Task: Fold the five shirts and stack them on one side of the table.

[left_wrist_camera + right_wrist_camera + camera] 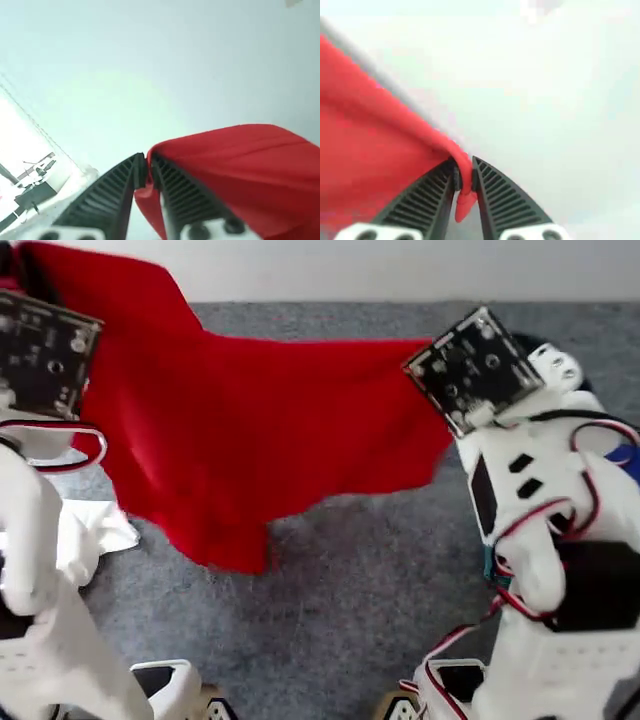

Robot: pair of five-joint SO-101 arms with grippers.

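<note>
The red shirt [270,430] is held spread above the desk [380,590], pinched in the closed left hand [147,161] and right hand [463,169], and is best lowered evenly, with both corners kept level.

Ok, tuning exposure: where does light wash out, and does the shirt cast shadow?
Left wrist view: bright patch beside the left gripper, red shirt evenly lit. Right wrist view: pale glare behind the right gripper. High view: faint shadow on the table under the shirt's hem.
</note>
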